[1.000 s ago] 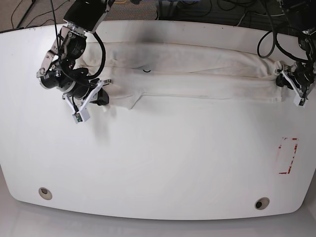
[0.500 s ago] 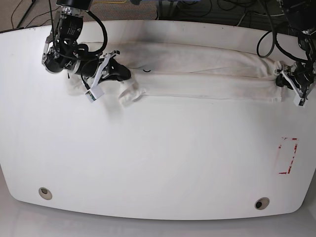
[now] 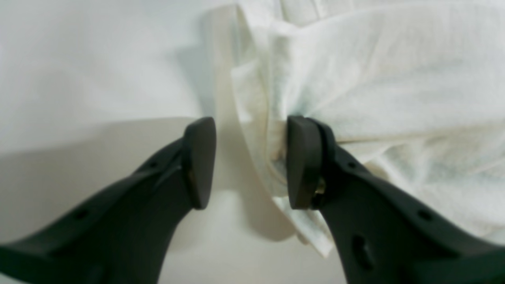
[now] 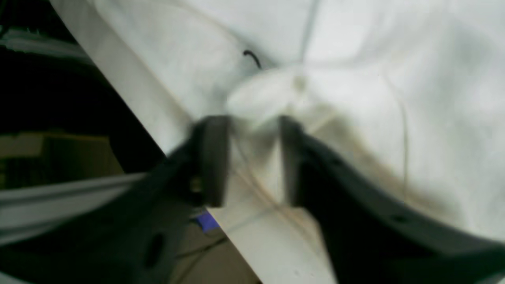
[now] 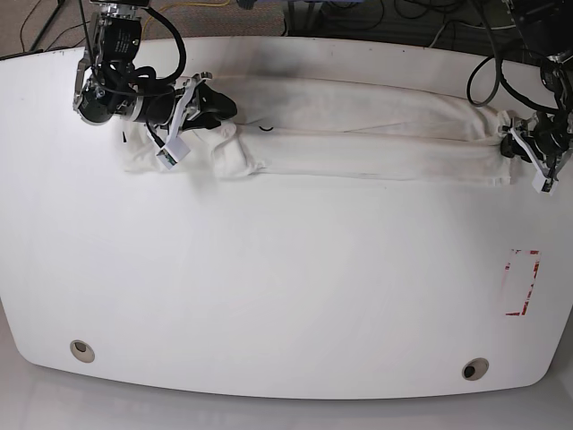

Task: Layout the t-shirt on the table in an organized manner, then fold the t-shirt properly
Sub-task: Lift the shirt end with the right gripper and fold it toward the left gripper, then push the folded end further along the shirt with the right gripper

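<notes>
The broad white smooth surface (image 5: 286, 296) with rounded corners carries everything; its near half is bare save for two small round grommet holes (image 5: 81, 349) and a red-and-white tape mark (image 5: 522, 283) toward one end. The white cotton t-shirt (image 5: 358, 134) lies along the far edge as a long narrow band, its long sides apparently turned inward, which suggests that lengthwise folding is done or nearly so and that the cross fold is in hand. No printed lettering shows, presumably because the front faces down or inward.

The right gripper (image 5: 192, 112), on the base view's left, sits over the bunched sleeve end of the band. In its wrist view the jaws stand partly apart, with a rounded lump of cloth (image 4: 256, 98) between and just beyond the pads; the frame is blurred, and whether the pads grip that cloth cannot be told. The placement fits a flap laid back over the band.

The left gripper (image 3: 248, 161), at the opposite end, has its jaws partly apart. One pad (image 3: 300, 157) presses against the folded hem edge while the other stands clear over bare surface, so the cloth is touched but not clamped; probably this end is being steadied, or a grasp prepared.
</notes>
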Robot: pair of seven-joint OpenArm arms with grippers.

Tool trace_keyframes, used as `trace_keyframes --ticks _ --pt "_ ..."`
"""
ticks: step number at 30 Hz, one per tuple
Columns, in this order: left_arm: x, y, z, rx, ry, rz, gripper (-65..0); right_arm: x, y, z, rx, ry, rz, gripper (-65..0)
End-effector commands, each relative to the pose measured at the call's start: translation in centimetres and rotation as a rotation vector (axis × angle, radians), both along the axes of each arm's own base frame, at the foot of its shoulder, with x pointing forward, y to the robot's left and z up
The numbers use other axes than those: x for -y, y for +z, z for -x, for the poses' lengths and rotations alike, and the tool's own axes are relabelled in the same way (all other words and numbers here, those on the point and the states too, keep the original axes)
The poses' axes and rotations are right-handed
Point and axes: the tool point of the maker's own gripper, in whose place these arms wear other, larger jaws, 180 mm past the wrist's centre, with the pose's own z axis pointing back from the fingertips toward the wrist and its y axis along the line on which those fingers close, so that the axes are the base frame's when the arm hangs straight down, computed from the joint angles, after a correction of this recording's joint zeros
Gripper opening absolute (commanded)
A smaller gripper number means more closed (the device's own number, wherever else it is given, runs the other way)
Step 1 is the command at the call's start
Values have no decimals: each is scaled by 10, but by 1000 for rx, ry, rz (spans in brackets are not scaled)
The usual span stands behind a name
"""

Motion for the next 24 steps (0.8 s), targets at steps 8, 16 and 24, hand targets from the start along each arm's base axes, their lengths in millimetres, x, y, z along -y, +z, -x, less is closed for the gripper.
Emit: trace_keyframes --ticks 8,16,24 --pt "-7 0 5 -34 -7 -38 -382 15 9 -3 37 59 50 -257" --pt "-7 0 5 -34 -7 -38 -382 45 16 -16 69 -49 82 -257" --pt "-7 0 5 -34 -7 -38 -382 23 15 -15 67 -48 17 -257"
